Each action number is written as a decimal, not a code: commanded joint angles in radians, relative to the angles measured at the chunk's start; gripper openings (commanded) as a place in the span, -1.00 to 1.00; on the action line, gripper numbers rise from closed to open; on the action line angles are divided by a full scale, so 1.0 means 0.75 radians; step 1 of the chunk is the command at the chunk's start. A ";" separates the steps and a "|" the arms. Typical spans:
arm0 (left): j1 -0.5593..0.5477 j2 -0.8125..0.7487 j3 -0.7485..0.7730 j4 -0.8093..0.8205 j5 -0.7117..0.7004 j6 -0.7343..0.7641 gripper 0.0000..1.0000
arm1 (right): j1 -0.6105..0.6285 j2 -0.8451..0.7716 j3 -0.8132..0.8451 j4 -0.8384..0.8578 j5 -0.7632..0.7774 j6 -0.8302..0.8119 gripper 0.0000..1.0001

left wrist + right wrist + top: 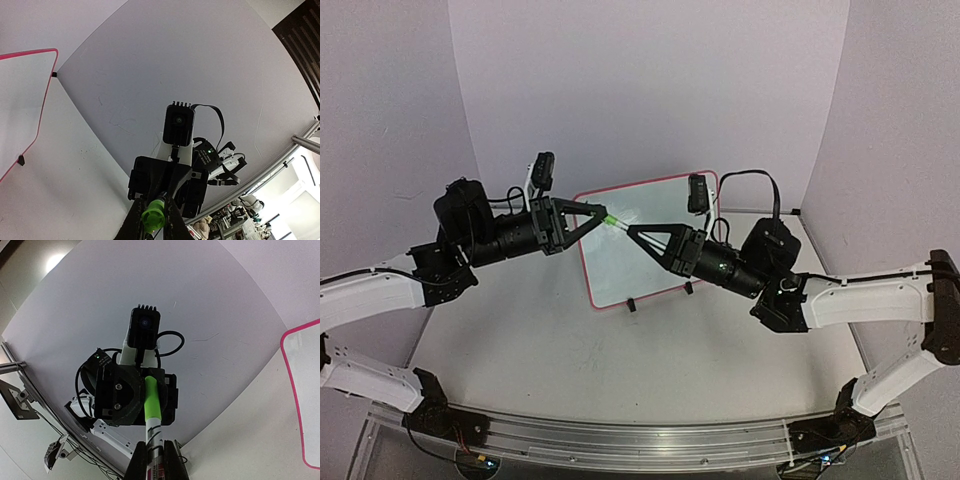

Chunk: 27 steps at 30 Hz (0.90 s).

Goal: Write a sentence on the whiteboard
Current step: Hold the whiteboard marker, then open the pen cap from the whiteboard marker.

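The whiteboard [645, 265], white with a thin pink-red frame, stands tilted on black clip feet at the table's centre back. Its face looks plain white, and the sentence does not show in any view. In front of the board my two grippers meet tip to tip on a marker [621, 222]. My left gripper [604, 214] [152, 212] is shut on the marker's bright green cap [153, 216] [151, 400]. My right gripper [632, 231] [155, 455] is shut on the white printed barrel [156, 437]. The board's corner shows at the edge of each wrist view [22, 95] [307, 385].
A grey table [620, 370] runs to the aluminium rail [640, 440] at the near edge, where both arm bases sit. Pale curved backdrop walls [650, 90] close the back and sides. A black cable [755, 180] loops above the right wrist.
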 commanded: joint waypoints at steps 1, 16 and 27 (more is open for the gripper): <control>0.103 -0.145 0.007 0.101 -0.375 0.085 -1.00 | -0.032 -0.105 -0.074 0.068 0.092 0.026 -1.00; 0.143 -0.189 -0.007 0.036 -0.452 0.100 -1.00 | -0.033 -0.133 -0.113 0.032 0.116 0.019 -1.00; 0.146 -0.162 -0.089 -0.763 -0.425 0.180 -1.00 | -0.033 -0.442 0.022 -0.942 0.416 -0.363 -1.00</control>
